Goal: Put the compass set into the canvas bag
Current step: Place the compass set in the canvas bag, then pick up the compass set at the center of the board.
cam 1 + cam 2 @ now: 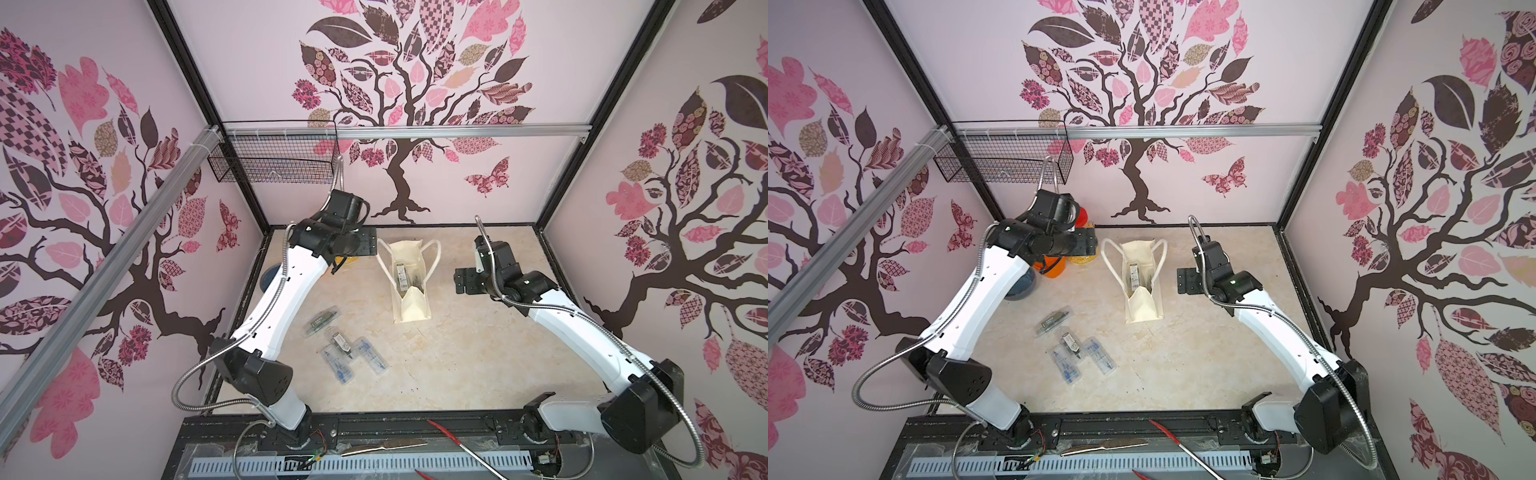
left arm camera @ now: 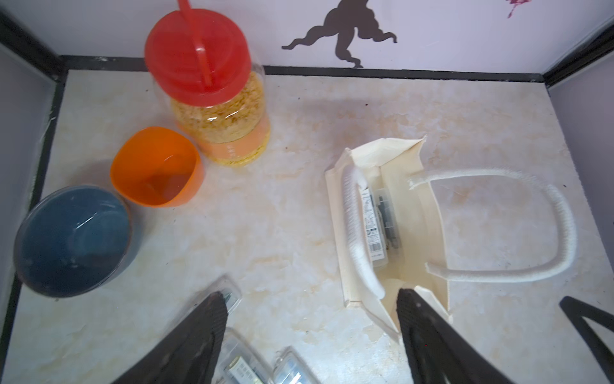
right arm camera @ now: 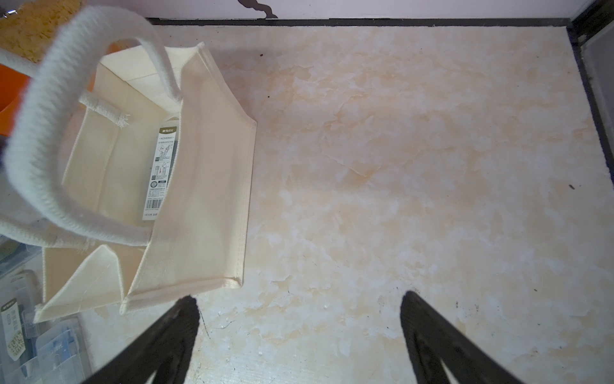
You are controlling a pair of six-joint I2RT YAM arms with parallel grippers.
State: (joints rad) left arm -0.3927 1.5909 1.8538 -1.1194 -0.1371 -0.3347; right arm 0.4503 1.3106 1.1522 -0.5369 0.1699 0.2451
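Left gripper (image 2: 312, 335), seen through its own wrist camera, stands spread wide with nothing between its fingers, above the table (image 2: 265, 232) near the canvas bag (image 2: 372, 309). Two boxed compass sets lie inside the upright bag's open mouth. Through the right wrist camera, my right gripper (image 3: 299, 325) is likewise released and empty, close to the bag's side. In both top views the bag stands mid-table between my two arms, with several more clear cases (image 1: 345, 347) loose toward the front. A red-lidded jar (image 2: 199, 53), orange cup (image 2: 156, 166) and blue bowl (image 2: 73, 239) stand back left.
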